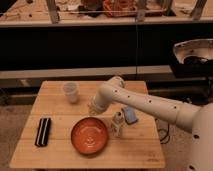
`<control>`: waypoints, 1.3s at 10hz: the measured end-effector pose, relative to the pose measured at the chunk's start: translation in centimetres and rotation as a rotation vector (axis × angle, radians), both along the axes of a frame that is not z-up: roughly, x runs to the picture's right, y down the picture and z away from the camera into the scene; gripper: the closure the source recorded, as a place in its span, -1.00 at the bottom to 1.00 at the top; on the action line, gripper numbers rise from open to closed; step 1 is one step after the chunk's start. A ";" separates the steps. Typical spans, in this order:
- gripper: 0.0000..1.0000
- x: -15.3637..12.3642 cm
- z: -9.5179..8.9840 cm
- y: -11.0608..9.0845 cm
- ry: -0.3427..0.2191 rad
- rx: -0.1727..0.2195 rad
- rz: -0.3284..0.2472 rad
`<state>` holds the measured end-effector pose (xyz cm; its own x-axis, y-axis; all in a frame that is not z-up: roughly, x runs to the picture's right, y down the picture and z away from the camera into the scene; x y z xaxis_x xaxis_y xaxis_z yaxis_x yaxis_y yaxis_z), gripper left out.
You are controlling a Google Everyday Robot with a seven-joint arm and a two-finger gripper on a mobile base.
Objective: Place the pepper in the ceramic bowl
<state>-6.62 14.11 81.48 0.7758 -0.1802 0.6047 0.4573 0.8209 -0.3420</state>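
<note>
The ceramic bowl (pixel 90 135), a round reddish-orange dish with faint rings inside, sits on the wooden table (pixel 60 154) near the front centre. It looks empty. My gripper (pixel 93 108) is at the end of the white arm (pixel 140 102), which reaches in from the right. The gripper hangs just above and behind the bowl's far rim. The pepper is not visible; it may be hidden at the gripper.
A translucent plastic cup (pixel 70 92) stands at the table's back left. A small clear shaker bottle (pixel 117 124) stands just right of the bowl, with a blue object (pixel 131 115) behind it. A black flat object (pixel 43 131) lies at the left.
</note>
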 end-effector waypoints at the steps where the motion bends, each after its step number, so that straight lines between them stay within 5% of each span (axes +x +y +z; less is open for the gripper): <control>1: -0.37 1.4 -0.1 -0.4 0.024 -0.014 0.026; 4: -0.60 6.1 -0.3 -1.8 0.138 -0.066 0.099; 7: -0.60 7.1 0.2 -3.5 0.289 -0.106 0.053; 10: -0.60 7.2 2.8 -4.0 0.339 -0.153 0.009; 13: -0.60 7.9 4.5 -3.8 0.379 -0.157 -0.021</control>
